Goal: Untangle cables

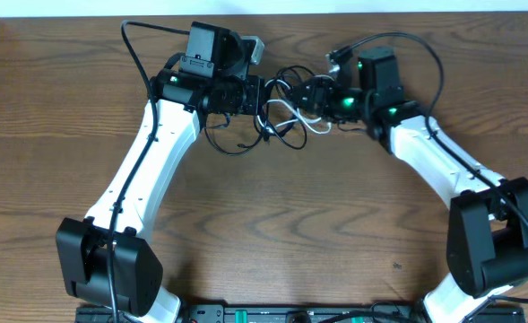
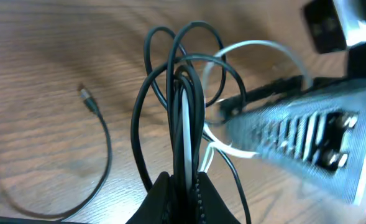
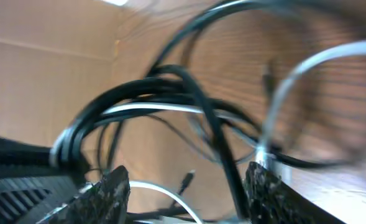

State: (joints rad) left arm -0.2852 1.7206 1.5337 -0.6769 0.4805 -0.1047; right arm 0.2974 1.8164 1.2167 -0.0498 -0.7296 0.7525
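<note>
The left tool (image 2: pixel 184 190) is pinching tightly on the cables (image 2: pixel 184 112): a bunch of black loops with a white strand is running up out of its narrow jaws. The right tool (image 3: pixel 189 196) is standing partly wide, its fingers (image 3: pixel 111 193) apart, with black and white strands crossing the gap; whether any is touching the pads I cannot tell. Overhead, both tools are facing each other over the far middle of the bench (image 1: pixel 290 224), the tangle hanging between them. The black cable (image 2: pixel 109 149) is hanging from the left tool, its small plug (image 2: pixel 86 98) dangling above the bench. The white cable (image 2: pixel 263 45) is arching toward the right tool.
</note>
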